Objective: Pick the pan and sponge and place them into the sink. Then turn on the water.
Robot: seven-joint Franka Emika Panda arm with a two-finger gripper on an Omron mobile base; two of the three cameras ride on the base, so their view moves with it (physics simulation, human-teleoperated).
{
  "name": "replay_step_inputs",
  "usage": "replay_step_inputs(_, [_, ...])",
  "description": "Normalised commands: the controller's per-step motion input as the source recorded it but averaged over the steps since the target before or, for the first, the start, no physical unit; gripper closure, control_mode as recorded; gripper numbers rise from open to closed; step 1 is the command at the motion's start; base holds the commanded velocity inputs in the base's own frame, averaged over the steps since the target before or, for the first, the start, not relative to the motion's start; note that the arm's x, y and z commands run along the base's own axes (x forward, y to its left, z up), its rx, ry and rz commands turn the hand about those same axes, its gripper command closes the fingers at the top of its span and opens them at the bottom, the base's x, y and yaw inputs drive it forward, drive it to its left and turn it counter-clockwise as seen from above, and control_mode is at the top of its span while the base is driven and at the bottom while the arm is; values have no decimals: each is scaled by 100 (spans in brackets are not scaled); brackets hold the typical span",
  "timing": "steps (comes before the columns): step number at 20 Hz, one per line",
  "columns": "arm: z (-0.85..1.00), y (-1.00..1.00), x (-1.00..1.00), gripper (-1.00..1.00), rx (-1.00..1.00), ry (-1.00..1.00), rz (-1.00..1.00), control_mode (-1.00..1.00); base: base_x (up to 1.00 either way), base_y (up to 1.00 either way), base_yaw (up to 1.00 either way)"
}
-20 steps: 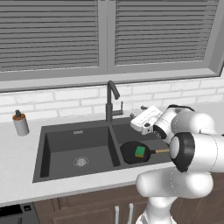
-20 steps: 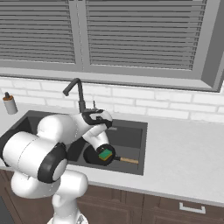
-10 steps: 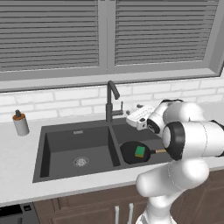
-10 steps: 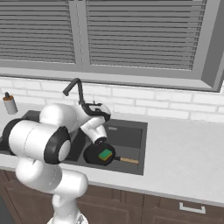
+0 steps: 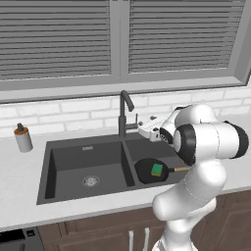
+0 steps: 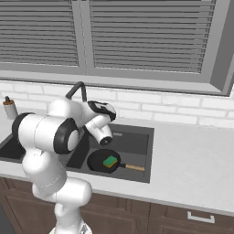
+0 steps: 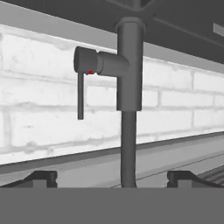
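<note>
The black pan (image 5: 146, 172) (image 6: 101, 161) lies flat in the right basin of the dark grey sink (image 5: 73, 159) (image 6: 132, 140), its wooden handle pointing right. The green sponge (image 5: 157, 169) (image 6: 109, 161) rests on the pan. My gripper (image 5: 143, 128) (image 7: 111, 179) hovers above the right basin, just right of the dark gooseneck faucet (image 5: 123, 112) (image 7: 130, 65), and faces it. It is open with nothing between its fingers. The faucet's thin lever (image 7: 80, 94) sits on a side stub, close ahead in the hand view. No water runs from the spout.
A small grey soap bottle (image 5: 22, 138) (image 6: 9, 107) with a brown cap stands on the counter left of the sink. White brick wall and a blinded window rise behind the faucet. Light counter (image 6: 192, 160) stretches right of the sink.
My hand has moved left over the right basin, closer to the faucet, and the arm's elbow has swung. Pan and sponge have stayed put.
</note>
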Motion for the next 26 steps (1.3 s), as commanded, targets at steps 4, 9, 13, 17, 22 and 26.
replay_step_inputs(4, [-28,0,42,-100,0,12,-1,-100,0,0,0])
replay_step_inputs(9, [-11,0,40,-100,4,3,-3,-100,0,0,0])
replay_step_inputs(13, [-4,0,40,-100,6,0,-5,-100,0,0,0])
replay_step_inputs(17, [-9,0,40,-100,4,0,-6,-100,0,0,0])
replay_step_inputs(22, [-12,1,37,-100,2,0,-6,-100,0,0,0])
replay_step_inputs(26, [-21,2,31,-100,1,0,-6,-100,0,0,0])
